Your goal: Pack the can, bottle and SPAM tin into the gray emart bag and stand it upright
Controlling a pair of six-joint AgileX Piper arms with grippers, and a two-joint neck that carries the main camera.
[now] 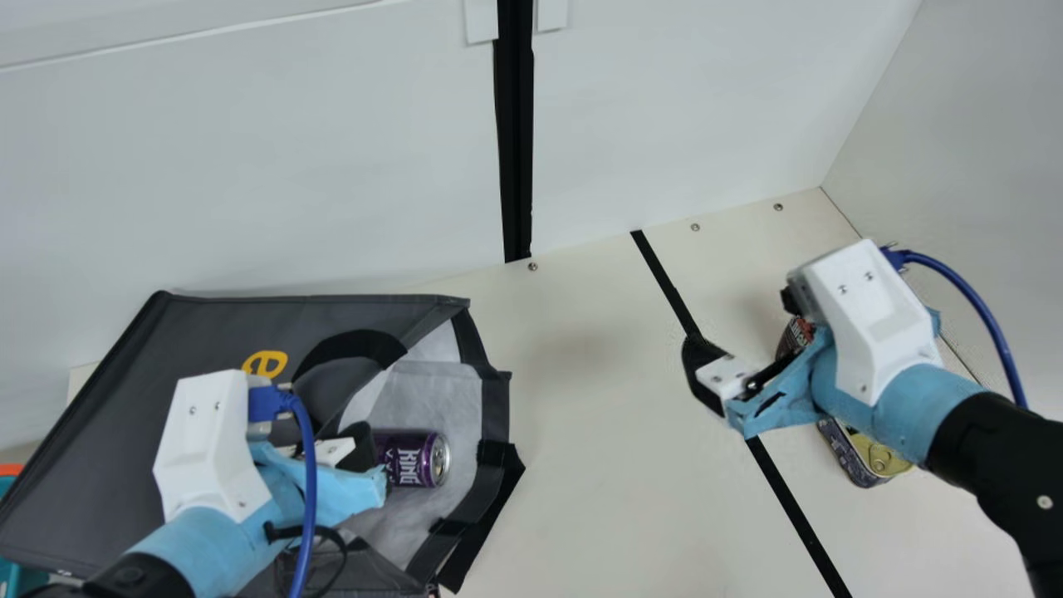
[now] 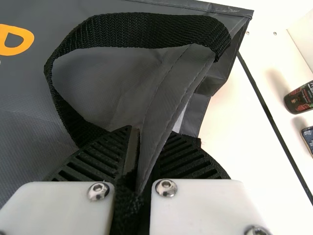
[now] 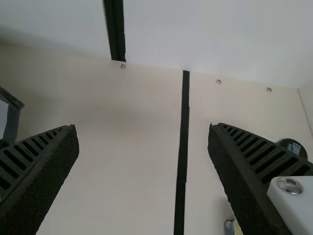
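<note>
The gray emart bag (image 1: 208, 324) lies on its side at the left, its mouth facing right. Inside the mouth rests the purple can (image 1: 413, 458). My left gripper (image 1: 365, 457) is at the near part of the mouth, beside the can; in the left wrist view that gripper (image 2: 137, 161) is shut on the bag's rim and black strap. At the right, my right gripper (image 1: 742, 339) hangs over the table, open and holding nothing; the right wrist view shows this gripper (image 3: 143, 152) with fingers wide apart. The dark bottle (image 1: 796, 335) and SPAM tin (image 1: 864, 458) are partly behind that arm.
A black tape line (image 1: 793, 507) crosses the cream table (image 1: 598, 432) between the bag and the bottle. White walls (image 1: 291, 174) rise at the back and right. Part of a teal and orange object (image 1: 10, 471) shows at the left edge.
</note>
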